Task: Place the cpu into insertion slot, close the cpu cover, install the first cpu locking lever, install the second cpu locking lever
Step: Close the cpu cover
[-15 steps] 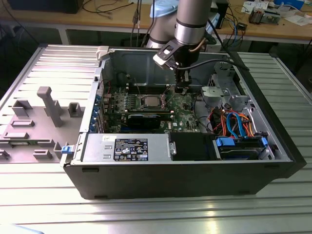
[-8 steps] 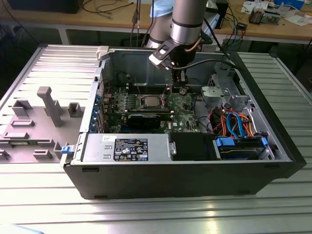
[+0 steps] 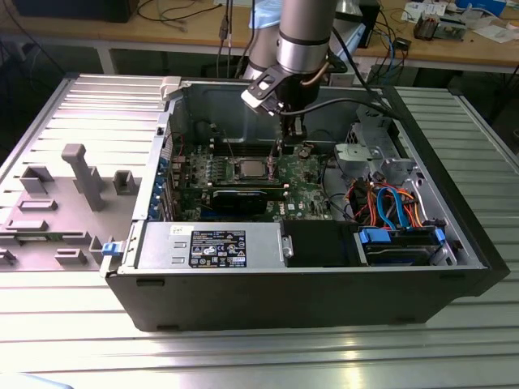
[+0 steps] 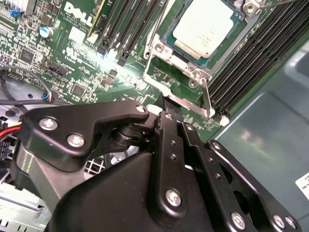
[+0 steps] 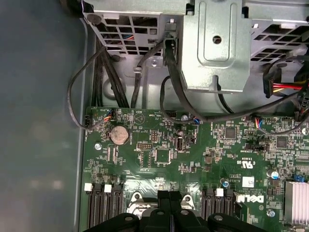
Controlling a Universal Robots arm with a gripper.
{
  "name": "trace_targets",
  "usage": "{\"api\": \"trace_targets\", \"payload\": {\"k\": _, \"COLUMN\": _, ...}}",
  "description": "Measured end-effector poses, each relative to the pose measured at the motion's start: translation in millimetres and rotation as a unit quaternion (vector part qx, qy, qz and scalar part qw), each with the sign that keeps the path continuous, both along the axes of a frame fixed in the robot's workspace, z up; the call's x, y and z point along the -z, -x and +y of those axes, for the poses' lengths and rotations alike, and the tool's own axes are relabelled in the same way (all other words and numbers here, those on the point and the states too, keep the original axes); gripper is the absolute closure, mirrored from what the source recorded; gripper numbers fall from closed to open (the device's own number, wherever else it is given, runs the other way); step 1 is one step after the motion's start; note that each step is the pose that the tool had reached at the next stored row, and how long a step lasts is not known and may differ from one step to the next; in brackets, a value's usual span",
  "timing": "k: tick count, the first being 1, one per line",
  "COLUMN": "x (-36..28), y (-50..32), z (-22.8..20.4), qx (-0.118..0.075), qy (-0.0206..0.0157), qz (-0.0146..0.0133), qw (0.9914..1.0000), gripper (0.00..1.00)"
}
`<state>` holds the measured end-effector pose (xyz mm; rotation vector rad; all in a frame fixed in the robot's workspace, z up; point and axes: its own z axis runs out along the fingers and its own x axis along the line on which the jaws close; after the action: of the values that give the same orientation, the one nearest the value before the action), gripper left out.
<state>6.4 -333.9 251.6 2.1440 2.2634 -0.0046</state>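
The cpu (image 4: 205,24), a small square chip with a silver top, lies in the insertion slot (image 4: 179,57) on the green motherboard; in the exterior view the cpu (image 3: 252,168) sits mid-board. The cpu cover (image 4: 166,50), a silver frame, appears to lie flat around the chip. A thin wire locking lever (image 4: 153,41) runs along one side of the socket. A flat silver lever bar (image 4: 190,104) crosses just in front of the socket. My gripper (image 4: 166,102) is shut, its tips against that bar. Seen from outside, the gripper (image 3: 282,147) hangs inside the case, just to the exterior view's right of the socket.
Long black memory slots (image 4: 251,63) flank the socket. A black card (image 3: 243,197) lies in front of it, and the grey power-supply box (image 3: 211,243) lines the near wall. A metal drive cage (image 3: 377,154) and coloured cables (image 3: 389,203) crowd the exterior view's right.
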Motion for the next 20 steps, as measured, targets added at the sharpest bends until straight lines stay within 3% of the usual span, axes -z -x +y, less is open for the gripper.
{"api": "trace_targets", "payload": {"k": 20, "x": 0.0, "y": 24.1, "z": 0.0, "qx": 0.0, "qy": 0.0, "qz": -0.0011, "qw": 1.0, "gripper": 0.89}}
